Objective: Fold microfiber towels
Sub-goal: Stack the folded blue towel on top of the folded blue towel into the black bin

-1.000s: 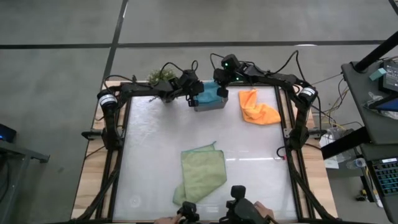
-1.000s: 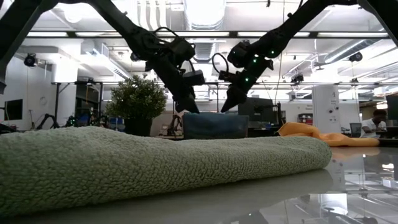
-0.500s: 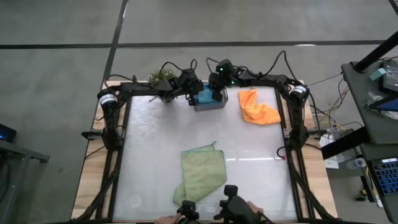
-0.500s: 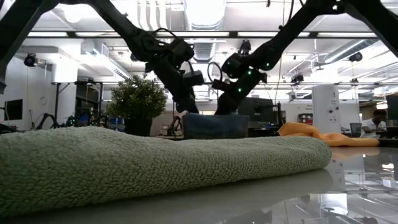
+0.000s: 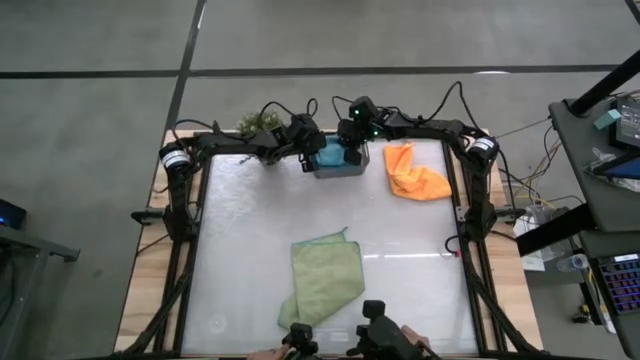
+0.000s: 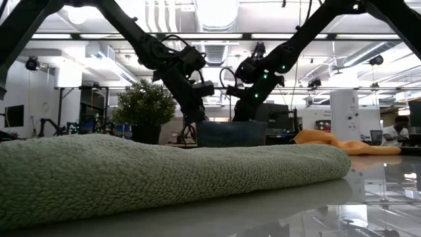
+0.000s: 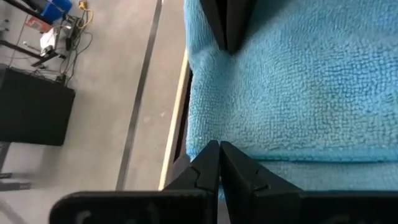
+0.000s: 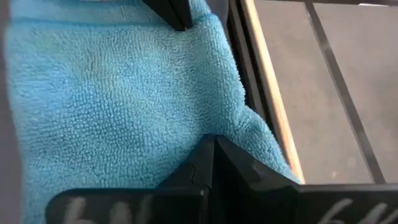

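Observation:
A teal-blue towel [image 5: 333, 153] lies in the small grey bin [image 5: 340, 170] at the table's far edge. My left gripper [image 5: 314, 156] is shut at the towel's left side, and my right gripper [image 5: 352, 151] is shut at its right side. In the low view both grippers, left [image 6: 195, 119] and right [image 6: 238, 116], reach down into the bin [image 6: 227, 133]. A light green towel [image 5: 325, 276] lies partly folded on the near middle of the table. An orange towel [image 5: 412, 172] lies crumpled at the far right. The other towels are out of the wrist views. My left gripper pinches the teal towel's edge [image 7: 214, 134] between its two shut fingers, coming slanting down from the table's left. The towel lies slack in the bin. My right gripper pinches the towel's opposite edge [image 8: 231, 127] between its shut fingers, coming slanting down from the right. The towel bulges a little beside the fingertips.
A small potted plant [image 5: 260, 124] stands left of the bin, close to my left arm. Black frame rails [image 5: 190, 200] run along the table's sides. A person's hands [image 5: 268, 353] and two handles show at the near edge. The middle of the table is open white surface [image 5: 260, 200].
My right gripper has gone down and toward the table's left, from above the bin's right end into the bin onto the teal towel. My left gripper has sunk slightly at the bin's left end. The towels on the table have not moved.

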Controlling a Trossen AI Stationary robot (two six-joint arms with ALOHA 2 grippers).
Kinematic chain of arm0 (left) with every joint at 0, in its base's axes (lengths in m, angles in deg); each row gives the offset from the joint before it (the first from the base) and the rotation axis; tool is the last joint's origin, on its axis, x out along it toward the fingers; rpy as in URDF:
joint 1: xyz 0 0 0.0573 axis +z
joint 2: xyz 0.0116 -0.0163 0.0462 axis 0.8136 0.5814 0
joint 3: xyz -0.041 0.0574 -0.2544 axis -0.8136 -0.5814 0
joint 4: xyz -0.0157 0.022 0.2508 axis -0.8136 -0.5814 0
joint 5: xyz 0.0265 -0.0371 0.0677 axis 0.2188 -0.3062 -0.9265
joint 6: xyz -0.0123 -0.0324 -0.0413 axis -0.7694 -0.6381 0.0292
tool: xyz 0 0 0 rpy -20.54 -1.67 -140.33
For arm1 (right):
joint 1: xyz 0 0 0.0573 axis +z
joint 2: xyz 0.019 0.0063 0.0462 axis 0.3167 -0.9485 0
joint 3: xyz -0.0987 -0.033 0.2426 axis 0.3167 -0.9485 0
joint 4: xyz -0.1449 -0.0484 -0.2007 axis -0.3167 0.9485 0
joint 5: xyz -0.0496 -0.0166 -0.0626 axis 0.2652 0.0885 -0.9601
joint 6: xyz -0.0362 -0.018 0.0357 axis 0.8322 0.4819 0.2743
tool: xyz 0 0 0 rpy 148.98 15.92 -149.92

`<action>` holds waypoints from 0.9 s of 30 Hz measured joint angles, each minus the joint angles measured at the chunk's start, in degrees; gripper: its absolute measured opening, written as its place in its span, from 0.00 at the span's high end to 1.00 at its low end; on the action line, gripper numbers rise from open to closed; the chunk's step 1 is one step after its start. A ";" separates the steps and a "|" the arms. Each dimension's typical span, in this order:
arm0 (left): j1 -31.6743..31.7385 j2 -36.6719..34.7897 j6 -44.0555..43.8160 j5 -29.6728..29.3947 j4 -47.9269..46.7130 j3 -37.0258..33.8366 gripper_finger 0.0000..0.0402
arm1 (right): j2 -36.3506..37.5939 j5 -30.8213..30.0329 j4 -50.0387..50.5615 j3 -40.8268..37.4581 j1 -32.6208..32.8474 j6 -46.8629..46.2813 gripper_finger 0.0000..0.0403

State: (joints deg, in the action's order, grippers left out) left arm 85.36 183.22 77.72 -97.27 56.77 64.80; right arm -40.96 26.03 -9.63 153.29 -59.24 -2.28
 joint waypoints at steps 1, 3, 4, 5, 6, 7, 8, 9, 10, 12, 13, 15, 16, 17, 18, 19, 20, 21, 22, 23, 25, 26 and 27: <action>-0.02 -0.58 0.05 -0.64 -0.60 0.00 1.00 | 0.75 -0.07 0.46 0.00 0.00 -0.08 0.97; -0.23 -1.87 0.13 -0.96 -0.76 0.02 1.00 | 2.31 -0.07 1.12 0.00 0.00 -0.44 0.97; -0.28 -2.62 0.13 -0.94 -0.99 0.02 1.00 | 3.24 -0.09 1.69 0.00 0.00 -0.42 0.97; -0.51 -3.38 0.15 -0.95 -1.58 0.02 1.00 | 3.96 -0.05 2.64 0.00 -0.01 -0.23 0.97; -0.76 -4.08 0.13 -0.92 -1.88 0.02 1.00 | 4.75 0.02 3.45 0.00 -0.02 0.14 0.97; -1.04 -4.84 0.09 -0.65 -2.31 0.02 1.00 | 5.52 0.11 4.35 0.00 -0.02 0.16 0.97; -1.35 -5.50 -0.02 0.48 -3.15 0.02 1.00 | 6.20 0.12 5.50 0.00 0.01 0.21 0.97; -1.67 -5.86 -0.05 2.29 -3.70 0.02 1.00 | 6.92 0.44 6.68 0.00 0.09 0.46 0.97; -1.99 -6.07 -0.10 4.48 -3.88 0.02 1.00 | 7.59 1.05 7.94 0.00 0.09 0.68 0.97; -2.26 -6.24 -0.29 10.47 -5.15 -0.08 1.00 | 8.23 3.54 10.52 -0.04 0.13 1.05 0.97; -2.50 -6.07 -0.33 13.33 -5.13 -0.22 1.00 | 8.30 5.54 11.25 -0.07 0.12 0.95 0.97; -2.90 -5.18 -0.27 17.90 -4.46 -0.42 1.00 | 8.23 9.68 12.03 -0.59 0.12 0.86 0.97; -3.02 -4.76 -0.26 18.88 -4.61 -0.72 1.00 | 8.21 10.88 12.12 -1.03 0.22 1.02 0.97; -3.22 -4.12 -0.24 18.93 -4.84 -0.83 1.00 | 8.21 11.08 11.68 -1.51 0.42 1.05 0.97; -3.27 -3.46 -0.24 18.85 -4.45 -0.83 1.00 | 8.21 11.08 11.10 -1.99 0.52 0.96 0.97; -3.26 -3.04 -0.25 18.78 -4.57 -0.83 1.00 | 8.21 11.08 10.12 -2.72 0.54 0.57 0.97; -3.24 -2.78 -0.26 18.77 -4.80 -0.87 1.00 | 8.21 11.09 8.85 -3.61 0.55 0.08 0.97; -3.24 -2.33 -0.24 18.77 -4.49 -0.87 1.00 | 8.12 11.07 7.64 -4.50 0.53 -0.30 0.97; -3.23 -2.02 -0.27 18.76 -4.28 -0.80 1.00 | 7.93 11.06 7.03 -5.22 0.50 -0.42 0.97; -3.22 -1.80 -0.32 18.69 -4.48 -0.79 1.00 | 7.67 11.01 7.03 -5.70 0.48 -0.38 0.97; -3.24 -1.06 -0.32 17.54 -4.59 -0.90 1.00 | 7.14 10.61 7.07 -6.62 0.30 -0.03 0.97; -3.22 -0.94 -0.41 16.82 -4.35 -0.89 1.00 | 6.93 10.62 7.12 -7.09 0.22 0.09 0.97; -3.22 -0.87 -0.73 15.90 -4.53 -0.87 1.00 | 6.71 10.60 7.26 -7.37 0.21 0.22 0.97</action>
State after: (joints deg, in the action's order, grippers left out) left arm 82.13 182.34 76.99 -81.37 52.24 63.92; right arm -34.24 36.64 -2.37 145.92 -59.03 -2.07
